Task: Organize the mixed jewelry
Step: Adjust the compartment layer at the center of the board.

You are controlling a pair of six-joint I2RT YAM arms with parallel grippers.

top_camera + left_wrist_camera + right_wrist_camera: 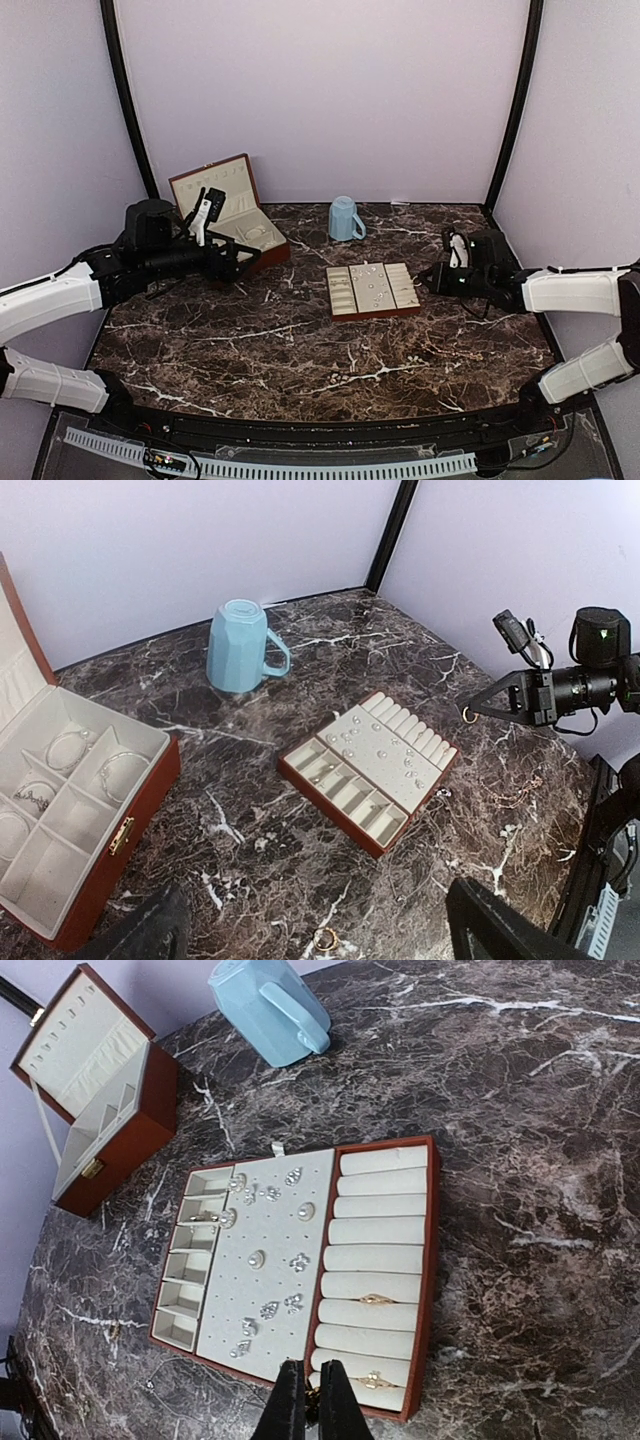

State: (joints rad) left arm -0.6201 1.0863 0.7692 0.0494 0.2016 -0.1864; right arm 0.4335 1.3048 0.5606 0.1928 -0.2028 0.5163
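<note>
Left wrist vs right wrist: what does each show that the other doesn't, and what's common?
Only left wrist: the right gripper from outside, shut on a small ring; bracelets in the box's compartments; a loose ring on the table.
Only right wrist: two gold rings seated in the tray's roll slots.
Both: blue mug, tray, box, earrings on the tray's middle panel.

Lighting is bright, even and diffuse in all three views, apparently from overhead. Shadows are soft and short, close under the blue mug (238,645). The polished desk (300,350) shows mild sheen, no harsh glare. Top view is slightly soft: the mixed jewelry (372,284) reads as pale specks. In the right wrist view the right gripper (310,1380) at the lower edge is blurred.
</note>
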